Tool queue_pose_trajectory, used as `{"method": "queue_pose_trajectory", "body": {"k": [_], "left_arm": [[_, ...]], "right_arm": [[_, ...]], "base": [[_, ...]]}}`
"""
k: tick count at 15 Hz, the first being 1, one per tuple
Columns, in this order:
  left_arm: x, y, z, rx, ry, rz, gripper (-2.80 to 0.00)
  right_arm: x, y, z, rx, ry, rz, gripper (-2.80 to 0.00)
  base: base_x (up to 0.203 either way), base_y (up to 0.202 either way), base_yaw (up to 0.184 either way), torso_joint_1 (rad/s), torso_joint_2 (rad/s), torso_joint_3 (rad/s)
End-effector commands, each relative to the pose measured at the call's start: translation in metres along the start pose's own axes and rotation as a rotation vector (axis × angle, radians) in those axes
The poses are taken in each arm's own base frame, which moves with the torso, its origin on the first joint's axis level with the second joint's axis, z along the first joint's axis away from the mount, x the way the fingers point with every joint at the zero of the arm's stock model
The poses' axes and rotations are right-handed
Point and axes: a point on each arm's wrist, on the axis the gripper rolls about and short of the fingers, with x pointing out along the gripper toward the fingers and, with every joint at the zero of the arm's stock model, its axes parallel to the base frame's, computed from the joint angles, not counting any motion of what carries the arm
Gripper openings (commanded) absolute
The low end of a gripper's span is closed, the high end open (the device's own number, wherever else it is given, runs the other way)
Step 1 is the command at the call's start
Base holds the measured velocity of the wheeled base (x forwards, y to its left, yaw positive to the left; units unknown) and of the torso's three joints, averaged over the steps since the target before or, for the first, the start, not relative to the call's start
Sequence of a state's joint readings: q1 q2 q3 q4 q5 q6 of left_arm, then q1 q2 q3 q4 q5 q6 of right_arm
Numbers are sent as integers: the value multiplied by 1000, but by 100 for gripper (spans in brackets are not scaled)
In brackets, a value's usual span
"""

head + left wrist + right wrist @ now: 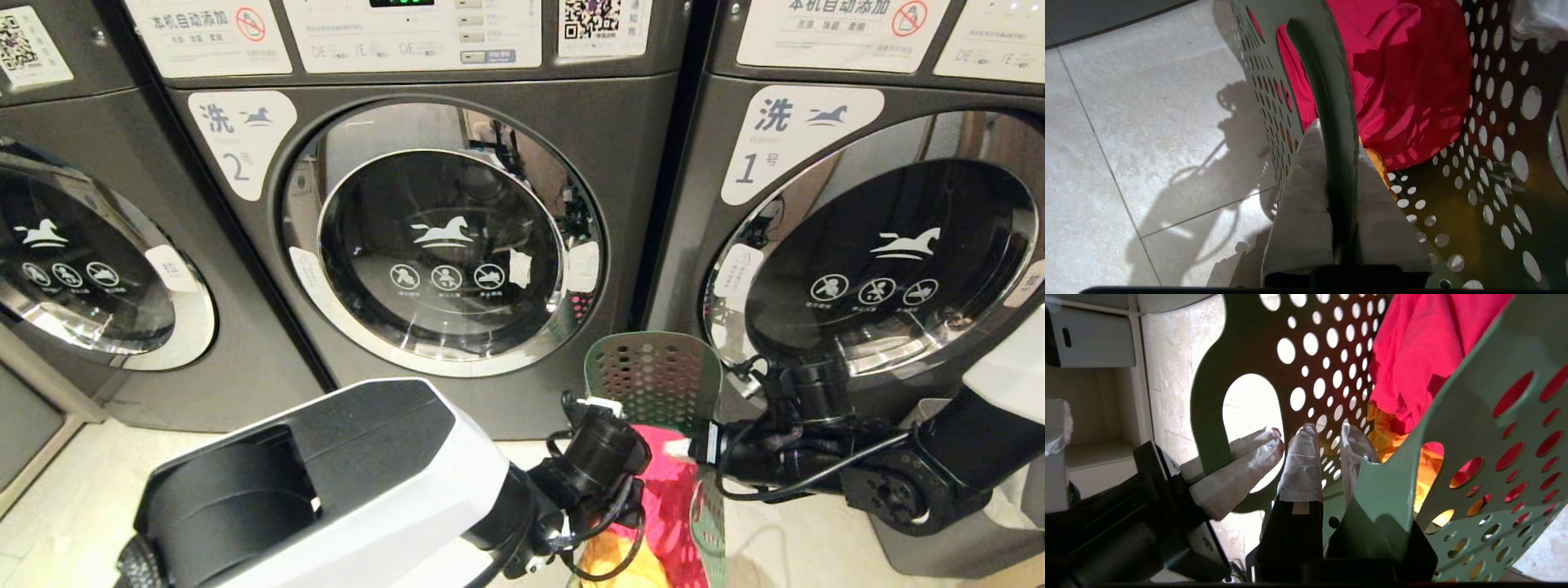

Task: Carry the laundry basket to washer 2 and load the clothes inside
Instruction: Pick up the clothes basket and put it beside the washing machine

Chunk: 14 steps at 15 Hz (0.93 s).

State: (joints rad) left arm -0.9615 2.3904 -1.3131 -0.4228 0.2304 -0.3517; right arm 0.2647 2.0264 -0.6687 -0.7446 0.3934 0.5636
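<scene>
Two grippers on the laundry basket (653, 384), which is held over the tiled floor (1126, 143) just in front of washer 2 (424, 229), toward the seam with washer 1 (865, 245). Left gripper (1337, 196) is clamped narrow on the basket's rim edge, one taped finger (1302, 212) on each side of the green wall. Right gripper (1327, 457) grips the opposite basket wall beside a cut-out handle; its jaws are drawn in narrow, and the plastic passes between the taped fingertips (1302, 457). Inside the basket: magenta-pink garment (1404, 81) on top, yellow-orange garment (1388, 433) under it. Washer 2's door is closed, round chrome rim facing the basket. Left arm (367, 490) reaches in from the washer-2 side of the basket, right arm (898, 465) from the washer-1 side.
</scene>
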Motion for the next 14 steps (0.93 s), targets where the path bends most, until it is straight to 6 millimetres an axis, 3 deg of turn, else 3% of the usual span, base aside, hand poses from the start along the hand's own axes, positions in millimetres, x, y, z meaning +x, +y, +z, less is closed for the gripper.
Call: {"method": "queue_pose_trajectory", "body": {"k": [1, 10, 14], "left_arm": [[2, -5, 3, -1, -7, -7, -280], [25, -34, 20, 16, 2, -32, -280], [35, -42, 25, 21, 14, -32, -280]], "right_arm": [[-2, -5, 1, 14, -5, -8, -280], [-20, -44, 11, 99, -44, -85, -280], [-23, -52, 15, 75, -56, -92, -280]], "base": [[0, 0, 0, 0, 0, -203], [0, 0, 0, 2, 2, -199], [0, 0, 0, 3, 4, -199]]}}
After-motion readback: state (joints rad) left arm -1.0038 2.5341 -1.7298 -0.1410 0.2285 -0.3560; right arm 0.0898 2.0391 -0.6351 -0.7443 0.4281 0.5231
